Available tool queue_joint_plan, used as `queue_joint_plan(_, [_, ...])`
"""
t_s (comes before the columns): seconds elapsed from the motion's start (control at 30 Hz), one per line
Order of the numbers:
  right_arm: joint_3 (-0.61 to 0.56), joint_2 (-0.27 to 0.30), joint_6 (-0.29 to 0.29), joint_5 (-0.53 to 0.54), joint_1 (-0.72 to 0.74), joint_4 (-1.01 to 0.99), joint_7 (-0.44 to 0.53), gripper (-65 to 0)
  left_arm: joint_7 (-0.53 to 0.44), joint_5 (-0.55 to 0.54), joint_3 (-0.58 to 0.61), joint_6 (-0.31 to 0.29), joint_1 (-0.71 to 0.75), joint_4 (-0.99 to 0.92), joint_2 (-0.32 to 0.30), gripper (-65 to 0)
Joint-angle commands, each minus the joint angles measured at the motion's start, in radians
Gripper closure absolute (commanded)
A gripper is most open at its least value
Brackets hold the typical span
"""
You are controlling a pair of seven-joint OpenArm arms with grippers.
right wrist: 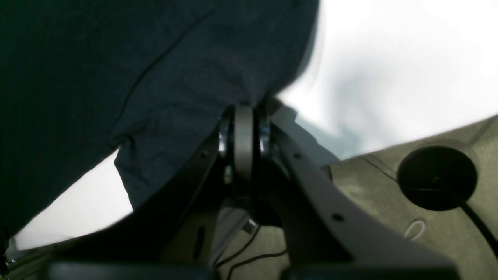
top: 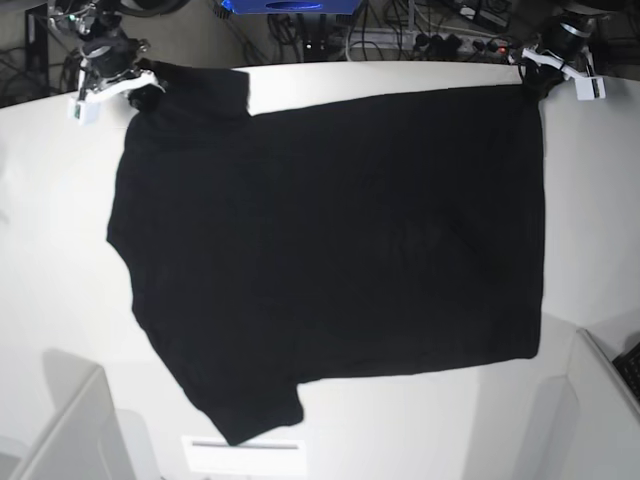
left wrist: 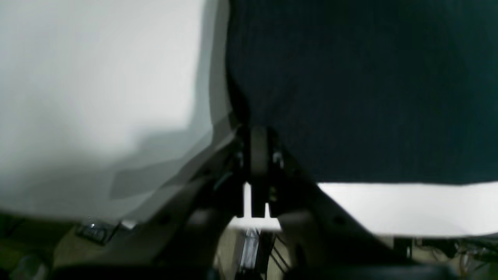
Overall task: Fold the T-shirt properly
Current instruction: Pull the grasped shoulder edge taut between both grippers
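Observation:
The black T-shirt [top: 330, 240] lies spread on the white table [top: 60, 260] with its far edge lifted by my grippers, plain side up, one sleeve at the front and one at the far left. My right gripper [top: 140, 92] is at the far left and is shut on the shirt's corner by the sleeve; the right wrist view shows the gripper [right wrist: 243, 111] pinching the shirt's dark fabric [right wrist: 116, 70]. My left gripper [top: 535, 82] is at the far right and is shut on the hem corner; the left wrist view shows the gripper [left wrist: 256, 134] closed on the shirt's edge [left wrist: 369, 89].
Cables and equipment [top: 400, 30] lie past the table's far edge. A white label [top: 245, 452] sits at the front edge. Grey panels stand at the front left [top: 60, 430] and front right [top: 610, 400]. A black round disc [right wrist: 437, 178] lies on the floor.

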Motion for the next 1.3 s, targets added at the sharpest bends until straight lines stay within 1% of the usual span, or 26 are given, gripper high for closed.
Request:
queue_joint_plan(0.0, [0.002,0.003,0.004,0.014,-0.014,0.024,0.013,0.0,-0.019,-0.015,-0.009,-0.009,0.02,0.028,-0.014,0.0])
queue_joint_plan(0.13, [0.005,-0.02,0.004,0.014,-0.012,0.026,0.013,0.0,-0.019,-0.015,-0.009,-0.009,0.035,0.088,-0.009,0.0])
queue_joint_plan(0.27, [0.0,-0.021,0.004,0.014,-0.009,0.026,0.013,0.0,-0.02,-0.015,-0.009,-0.009,0.052,0.138,-0.009,0.0])
queue_joint_plan(0.57, [-0.002,-0.021,0.004,0.014,0.018,0.104,0.007,0.0,-0.017,-0.017,-0.009,-0.009,0.045,0.143,-0.008,0.0])
queue_joint_plan(0.77, [-0.003,-0.021,0.004,0.014,0.049,0.105,0.004,0.0,-0.017,-0.018,-0.009,-0.009,0.031,0.143,-0.008,0.0])
queue_joint_plan(0.93, [-0.003,-0.02,0.004,0.014,0.084,0.105,0.004,0.0,-0.017,-0.02,-0.009,-0.006,0.028,0.194,-0.008,0.0])
queue_joint_plan(0.97, [-0.003,-0.018,0.004,0.014,0.09,0.105,0.001,0.0,-0.017,-0.02,-0.009,0.008,0.022,0.198,-0.008,0.0])
queue_joint_plan(1.03, [-0.003,-0.017,0.004,0.014,0.107,0.105,-0.024,0.0,-0.017,-0.018,-0.009,0.067,0.006,0.203,-0.008,0.0])
queue_joint_plan(1.1, [-0.002,-0.015,0.004,0.014,0.127,0.105,-0.053,0.0,-0.017,-0.02,-0.009,0.096,0.0,0.204,-0.009,0.0])
queue_joint_plan(1.27, [-0.002,-0.015,0.004,0.014,0.166,0.105,-0.091,0.0,-0.017,-0.022,-0.009,0.097,-0.005,0.204,-0.009,0.0])
